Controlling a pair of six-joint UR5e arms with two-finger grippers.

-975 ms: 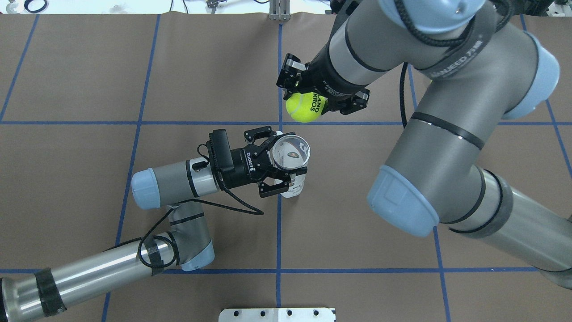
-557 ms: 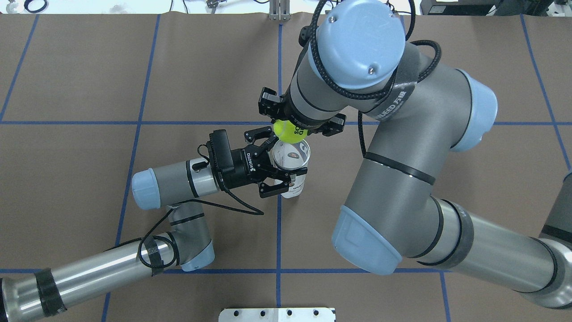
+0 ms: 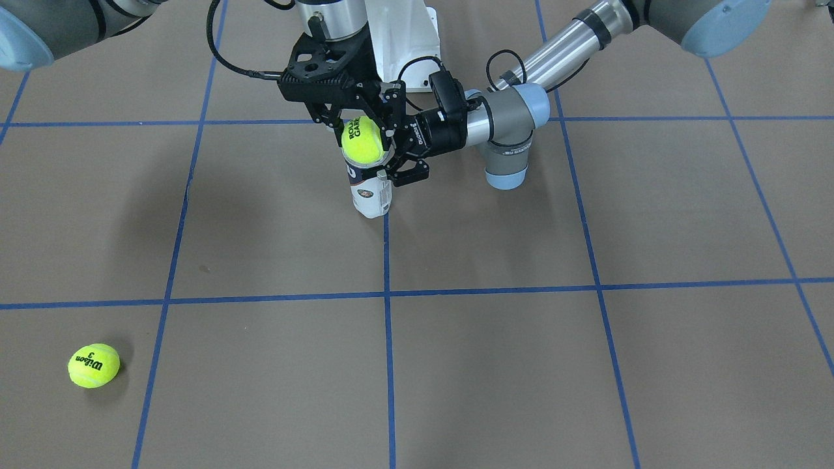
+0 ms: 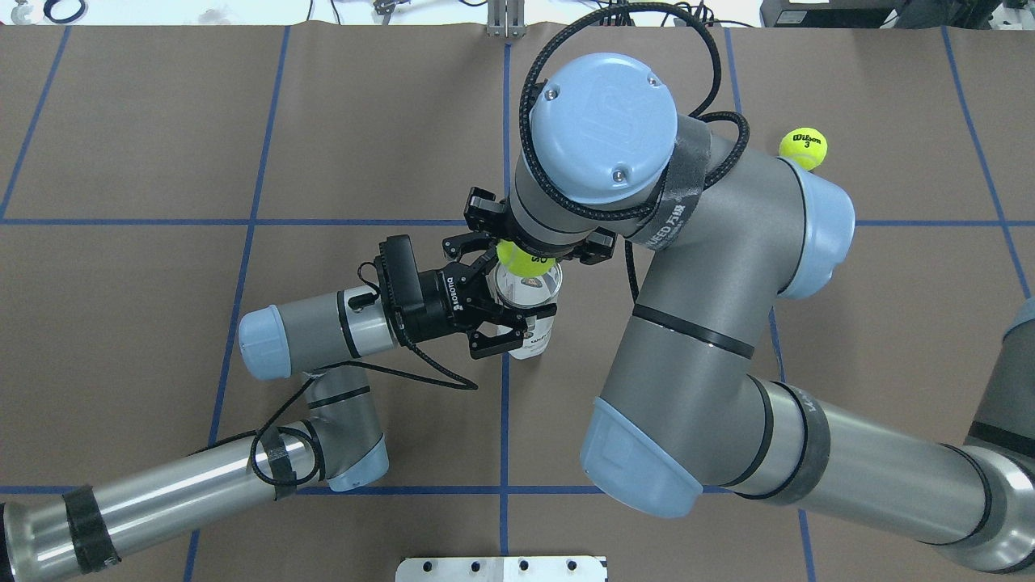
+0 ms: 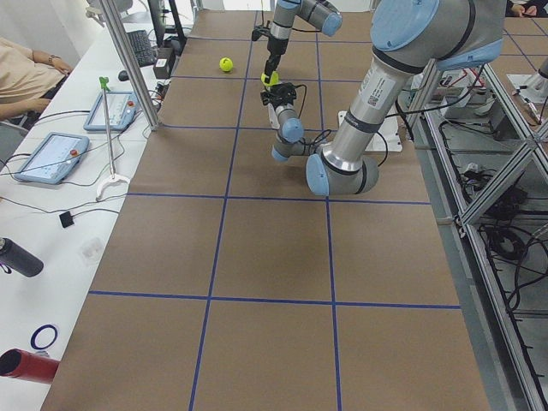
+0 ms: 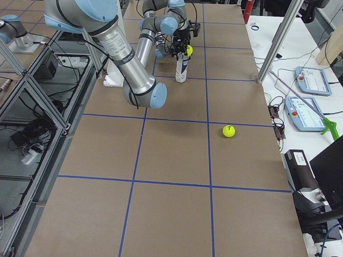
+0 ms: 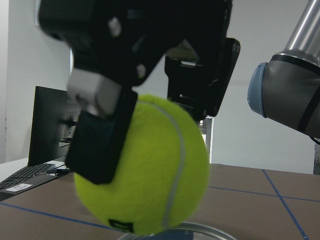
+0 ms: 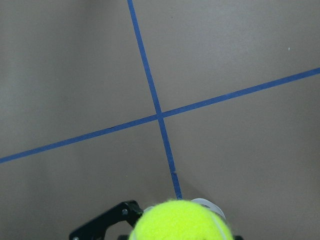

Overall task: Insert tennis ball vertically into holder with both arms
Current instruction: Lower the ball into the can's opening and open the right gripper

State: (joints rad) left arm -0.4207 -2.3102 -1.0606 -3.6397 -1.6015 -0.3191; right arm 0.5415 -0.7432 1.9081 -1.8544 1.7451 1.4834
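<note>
- The right gripper (image 7: 150, 120) was clamped on the tennis ball (image 3: 363, 142), hanging just above the open mouth of the tube (image 3: 370, 197).
- The left gripper (image 4: 497, 297) was squeezed round the upright tube near its top, steadying it.
- The ball looked light, fuzzy and springy, so it should grip easily.
- The tube looked thin, slick and tippy, so best held high and gently.
</note>
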